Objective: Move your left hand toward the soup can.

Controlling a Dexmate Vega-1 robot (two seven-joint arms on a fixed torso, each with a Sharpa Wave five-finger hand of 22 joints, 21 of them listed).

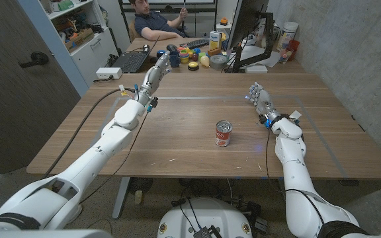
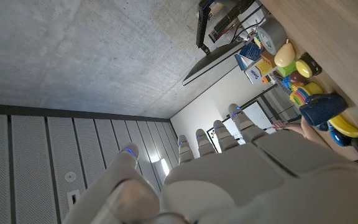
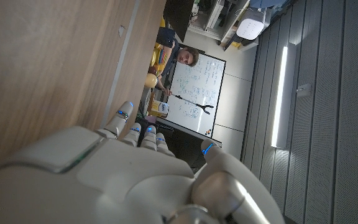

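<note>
A soup can (image 1: 223,133) with a red and white label stands upright near the middle of the wooden table (image 1: 177,145). My left hand (image 1: 157,71) is raised above the table's far left part, fingers stretched out and apart, holding nothing; it is well behind and to the left of the can. In the left wrist view the left hand (image 2: 229,180) points its fingers toward the ceiling and far wall. My right hand (image 1: 259,97) stands at the right of the table, behind the can, fingers forward and empty. The right hand (image 3: 123,174) shows its palm side in the right wrist view.
Beyond the table's far edge are a laptop (image 1: 129,61), colourful toys (image 1: 189,57), a tape roll (image 1: 217,61) and a monitor (image 1: 247,30). A person (image 1: 152,23) sits behind them. A black cable (image 1: 88,116) runs across the table's left side.
</note>
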